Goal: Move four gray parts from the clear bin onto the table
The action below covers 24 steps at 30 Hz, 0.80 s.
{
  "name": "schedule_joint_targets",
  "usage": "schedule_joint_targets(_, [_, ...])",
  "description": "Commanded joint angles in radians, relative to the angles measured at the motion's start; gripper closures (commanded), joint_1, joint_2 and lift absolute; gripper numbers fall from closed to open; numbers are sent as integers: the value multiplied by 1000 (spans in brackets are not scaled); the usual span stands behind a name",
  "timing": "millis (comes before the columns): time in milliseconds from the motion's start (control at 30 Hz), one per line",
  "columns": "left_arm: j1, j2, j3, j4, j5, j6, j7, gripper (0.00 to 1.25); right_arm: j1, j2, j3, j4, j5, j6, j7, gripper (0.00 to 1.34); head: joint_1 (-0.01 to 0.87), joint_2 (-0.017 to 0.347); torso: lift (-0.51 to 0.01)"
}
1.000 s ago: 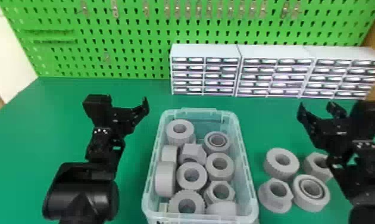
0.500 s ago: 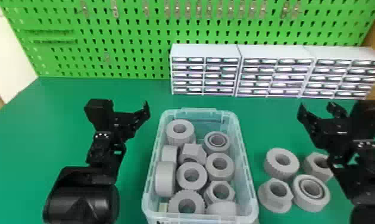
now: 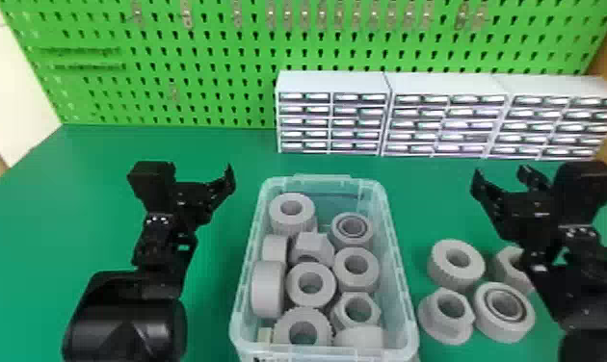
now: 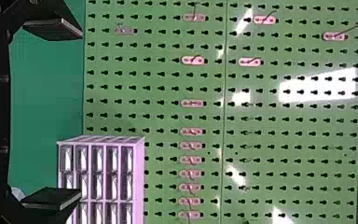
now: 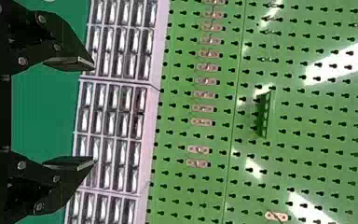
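Beyond the far left of the clear bin (image 3: 319, 354), a pale wall (image 3: 13, 86) meets the green pegboard (image 3: 249, 108), which spans the room's back behind it. The surface (image 3: 206, 147) is a smooth, plain green. Left of the bin, the left arm (image 3: 124, 315) holds its jaws above the surface, spread wide with nothing between them.

In the bin, roughly ten gray parts remain, among them a ribbed ring (image 3: 292, 224), an upright-edged cylinder (image 3: 268, 289), a toothed ring (image 3: 281, 332) and a hex nut (image 3: 358, 325). Small-drawer cabinets (image 3: 334, 83) stand beyond the bin and off to its right, against the pegboard.

Just right of the bin, four parts sit clustered on the surface: a flanged hex nut (image 3: 442, 327), a knurled ring (image 3: 452, 279), a bearing-like ring (image 3: 502, 329) and a part-hidden nut (image 3: 502, 269). That matches the number asked, so the transfer looks complete, with nothing left to fetch. Farther right, the right arm (image 3: 582, 252) has its jaws half open, and empty too.
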State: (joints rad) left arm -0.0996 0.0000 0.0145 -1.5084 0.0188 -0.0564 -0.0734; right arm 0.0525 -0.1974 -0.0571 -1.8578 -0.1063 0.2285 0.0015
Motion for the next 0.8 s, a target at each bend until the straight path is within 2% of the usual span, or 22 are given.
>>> schedule_joint_targets(0, [-2,-3,-7,0,-2,4,0,99,0,3,-4,0,0,0,0,538,693,72,-52])
schedule_joint_targets(467, [-2,-3,-14,0,1,13,0,99,-2,4,-12,0,2,2,0,538,693,72,-52])
schedule_joint_targets(767, [-5,-3,-21,0,-8,17,0,99,-25,-7,-9,9,2,11,0,538,693,72,-52])
